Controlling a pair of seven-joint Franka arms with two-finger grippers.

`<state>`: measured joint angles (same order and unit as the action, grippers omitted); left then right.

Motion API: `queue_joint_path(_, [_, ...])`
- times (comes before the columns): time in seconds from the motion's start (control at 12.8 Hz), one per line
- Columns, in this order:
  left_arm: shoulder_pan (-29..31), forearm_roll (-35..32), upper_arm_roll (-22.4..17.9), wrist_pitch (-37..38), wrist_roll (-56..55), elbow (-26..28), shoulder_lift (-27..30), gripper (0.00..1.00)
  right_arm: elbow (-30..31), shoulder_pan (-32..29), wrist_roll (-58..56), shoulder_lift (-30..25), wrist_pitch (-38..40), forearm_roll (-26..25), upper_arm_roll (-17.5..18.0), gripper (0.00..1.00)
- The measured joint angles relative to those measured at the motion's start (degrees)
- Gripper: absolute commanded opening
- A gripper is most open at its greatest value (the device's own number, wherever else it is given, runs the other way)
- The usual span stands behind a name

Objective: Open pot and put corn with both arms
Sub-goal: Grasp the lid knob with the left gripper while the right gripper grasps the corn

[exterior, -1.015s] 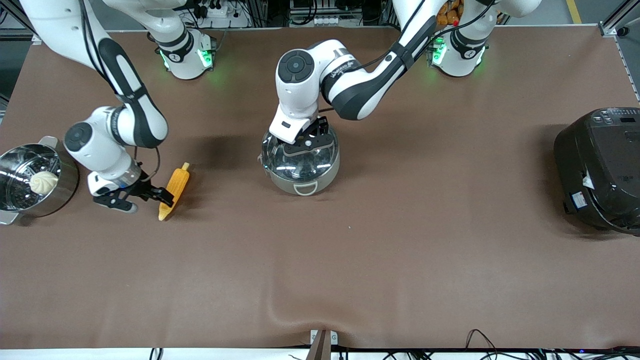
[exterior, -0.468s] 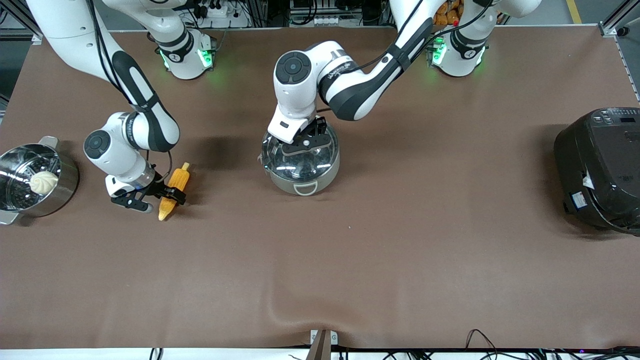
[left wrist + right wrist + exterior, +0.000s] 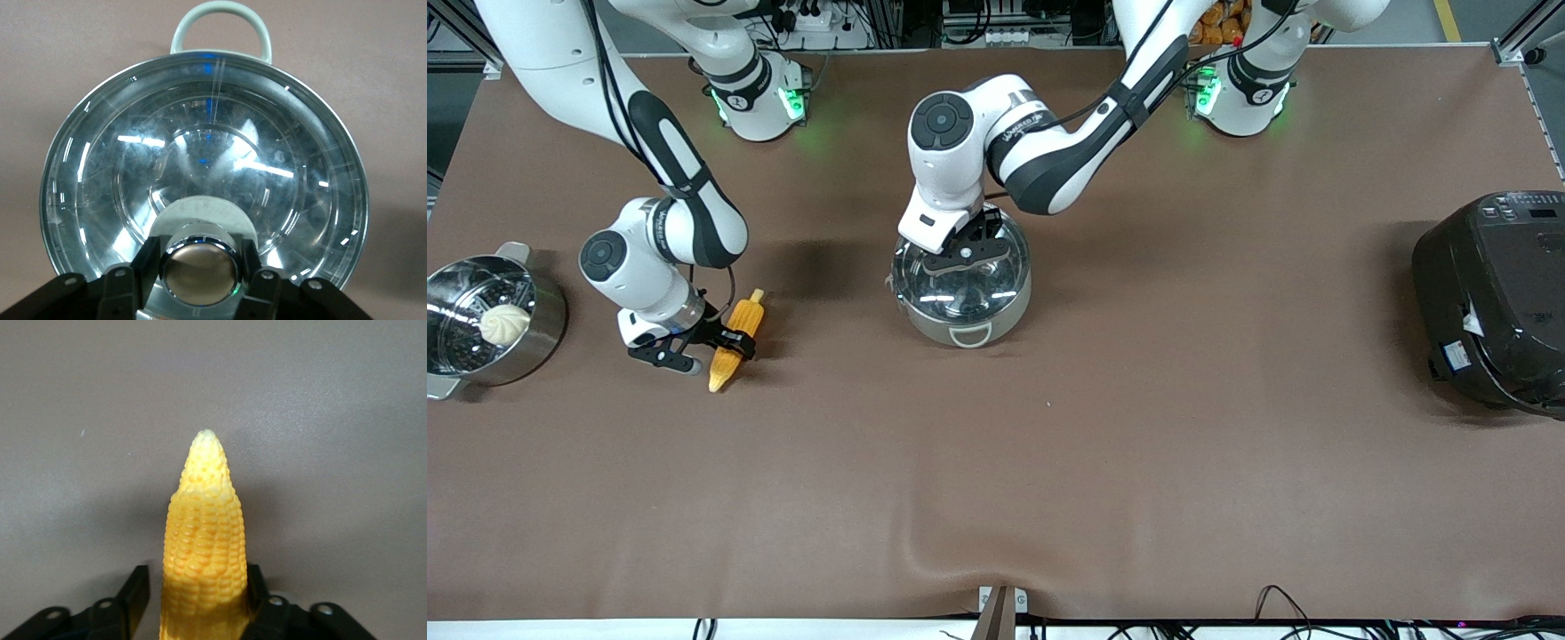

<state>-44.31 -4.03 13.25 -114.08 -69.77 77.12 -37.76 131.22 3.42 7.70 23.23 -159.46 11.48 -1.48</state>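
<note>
We see the pot [image 3: 962, 289] near the middle of the table [image 3: 1138, 444], lid [image 3: 200, 167] on, with the left gripper [image 3: 197, 267] clamped on its knob [image 3: 199, 268]. Toward the right arm's end, the corn [image 3: 733, 348] lies flat, the right gripper [image 3: 200, 600] closing on its thick part

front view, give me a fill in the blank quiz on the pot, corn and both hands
1. The left hand is closed on the lid's ____, with the glass lid on the pot.
2. The right hand has its fingers on both sides of the ____.
3. The white bun sits in the steel ____ pot at the right arm's end of the table.
4. The black rice cooker stands at the ____ arm's end of the table.

Missing words: knob; corn; steamer; left
</note>
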Motion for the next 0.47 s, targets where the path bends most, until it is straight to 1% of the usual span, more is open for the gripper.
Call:
queue_joint_path(0.08, [0.0,0.0,0.0,-0.1,0.0,-0.1,0.0,0.15,0.0,0.0,0.0,0.0,0.0,0.0,0.0,0.24])
queue_joint_path(0.16, [0.0,0.0,0.0,-0.1,0.0,-0.1,0.0,0.02,0.0,0.0,0.1,-0.1,0.1,0.1,0.0,0.19])
queue_joint_path(0.23, [0.0,0.0,0.0,-0.1,0.0,-0.1,0.0,0.00,-0.1,0.0,0.1,-0.1,0.2,0.1,0.0,0.19])
queue_joint_path(0.47, [-0.1,0.0,0.0,-0.1,0.0,-0.2,0.0,0.00,-0.4,0.0,0.1,-0.4,1.6,0.2,0.2,0.20])
